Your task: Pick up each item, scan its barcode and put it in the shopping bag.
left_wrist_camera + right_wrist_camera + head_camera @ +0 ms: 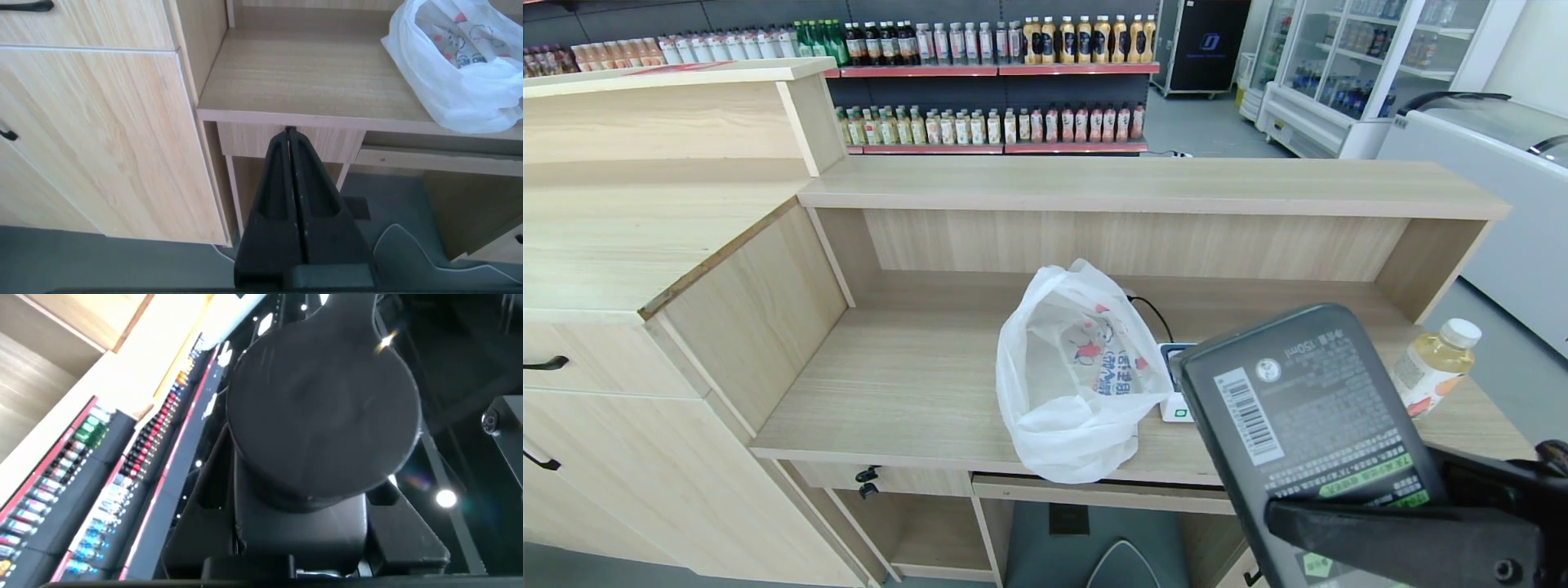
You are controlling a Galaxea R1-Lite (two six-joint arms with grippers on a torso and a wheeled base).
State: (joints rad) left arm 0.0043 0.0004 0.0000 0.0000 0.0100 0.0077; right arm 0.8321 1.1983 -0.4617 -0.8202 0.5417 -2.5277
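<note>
Dark grey, flat and rectangular, the plastic pack with a white barcode label [1298, 408] is held clamped in the right gripper [1327, 531], raised over the right part of the light wooden worktop [907, 392]. Behind it, a white scanner box [1174, 404] is half hidden by the pack and by an open white plastic shopping bag [1078, 384]; a yellow white-capped drink bottle [1433, 367] is seen near the worktop's right end. The pack's long axis is tilted slightly off upright, with the barcode turned towards the head camera. In the left wrist view, the left gripper [289, 163] is seen pressed together on nothing, below the worktop's front edge. In the right wrist view, the pack's rounded end is seen against the dark ceiling.
</note>
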